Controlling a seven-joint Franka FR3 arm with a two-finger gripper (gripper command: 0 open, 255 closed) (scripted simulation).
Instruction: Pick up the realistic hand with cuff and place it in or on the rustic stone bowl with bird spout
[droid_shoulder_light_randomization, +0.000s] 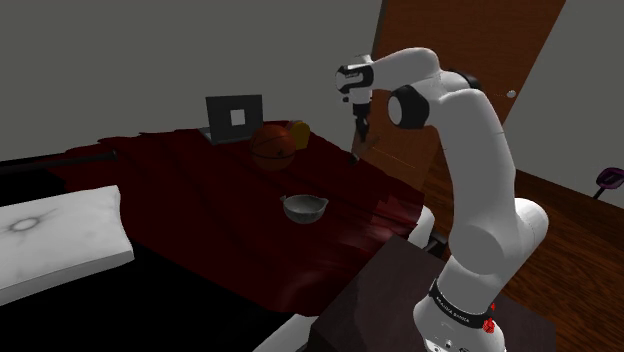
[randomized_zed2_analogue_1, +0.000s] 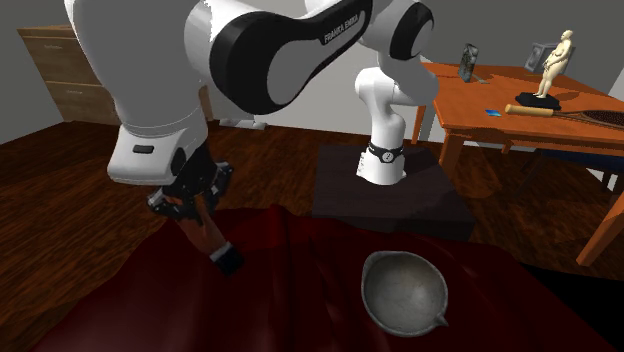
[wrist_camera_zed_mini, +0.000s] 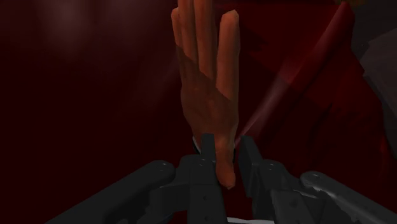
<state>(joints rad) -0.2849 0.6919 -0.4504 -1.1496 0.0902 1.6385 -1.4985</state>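
The gripper (wrist_camera_zed_mini: 226, 141) is around the orange-brown hand's thumb, not yet closed on it. One black finger (wrist_camera_zed_mini: 207, 149) stands on each side of it, and the palm and outstretched fingers point straight away from the gripper, over the dark red cloth (wrist_camera_zed_mini: 76, 95).

From beside the stand, the gripper (droid_shoulder_light_randomization: 360, 127) hangs nose-down off the bent white arm (droid_shoulder_light_randomization: 470, 130), over the far corner of the red-draped surface (droid_shoulder_light_randomization: 200, 210) on the shoulder view's right, next to the brown door (droid_shoulder_light_randomization: 450, 40). It looks to be clear of the cloth there (though what is between its fingers is too dark for me to make out from this side).

The grey bowl (droid_shoulder_light_randomization: 304, 208) sits on the cloth well apart from the gripper, nearer the edge that faces the stand (droid_shoulder_light_randomization: 390, 290). From across the surface, the bowl (randomized_zed2_analogue_1: 403, 292) shows its small spout at the rim pointing toward the camera, and the gripper (randomized_zed2_analogue_1: 215, 248) comes down over the cloth to that view's left of it.

Toward the far edge lies an orange ball (droid_shoulder_light_randomization: 274, 146) with something yellow (droid_shoulder_light_randomization: 299, 130) just beside it, and a dark square frame (droid_shoulder_light_randomization: 235, 118) behind them. A pale slab (droid_shoulder_light_randomization: 55, 240) lies at the shoulder view's left. Behind the robot's base is a wooden table (randomized_zed2_analogue_1: 520, 125) with a small figurine (randomized_zed2_analogue_1: 557, 62) on it.
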